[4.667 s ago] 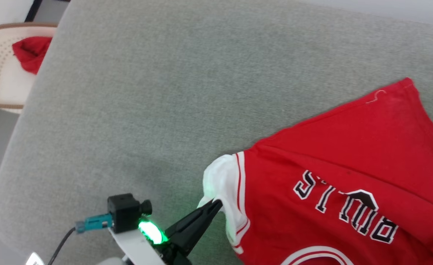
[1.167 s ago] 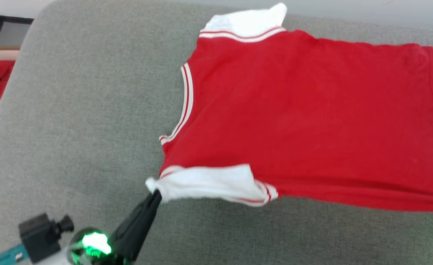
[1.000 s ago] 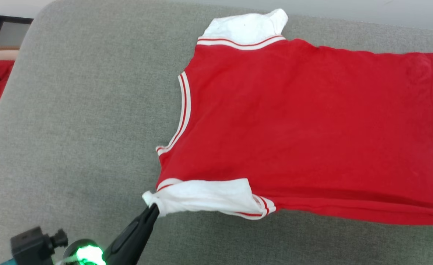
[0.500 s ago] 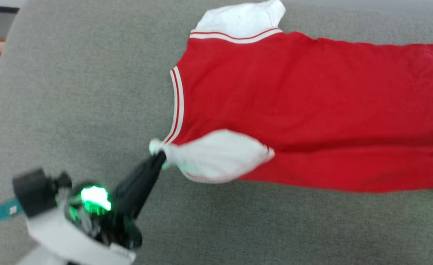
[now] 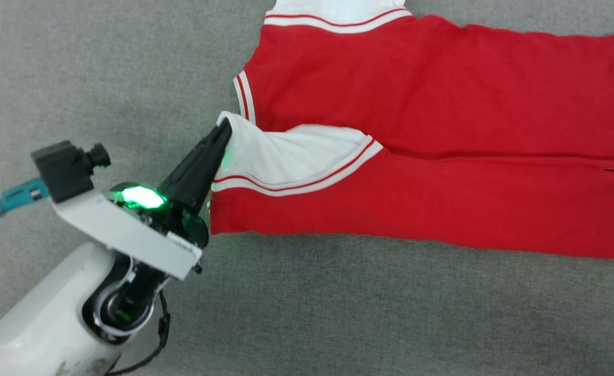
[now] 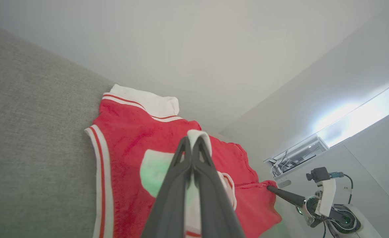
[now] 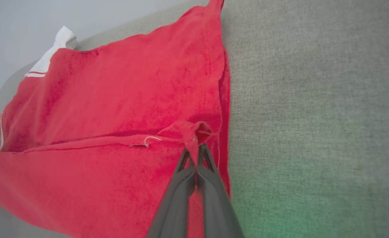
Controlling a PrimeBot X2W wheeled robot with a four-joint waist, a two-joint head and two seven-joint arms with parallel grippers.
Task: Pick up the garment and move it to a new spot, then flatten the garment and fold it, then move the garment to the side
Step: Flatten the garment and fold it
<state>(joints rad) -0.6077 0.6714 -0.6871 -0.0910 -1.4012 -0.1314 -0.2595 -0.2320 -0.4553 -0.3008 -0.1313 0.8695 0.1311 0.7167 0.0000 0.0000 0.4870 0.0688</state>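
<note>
In the head view the grey cushion (image 5: 338,313) lies bare from 5 to 7 o'clock, a wide lane along the near edge of the garment (image 5: 443,94), and again at 10 o'clock. The garment fills 12 to 3 o'clock. The left gripper (image 5: 225,125), pinched on the white sleeve (image 5: 286,154), and its forearm (image 5: 30,334) bar 8 o'clock. In the right wrist view, bare cushion lies at 3 o'clock of the right gripper (image 7: 196,148).

Soft matt cloth garment (image 5: 443,94) on coarse woven upholstery (image 5: 103,68)

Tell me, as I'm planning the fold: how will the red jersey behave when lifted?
Probably floppy: the garment puckers where the left gripper and right gripper pinch it. Likely light, since fingertip pinches carry its folded-over flap. Might drag on the grey upholstery.
</note>
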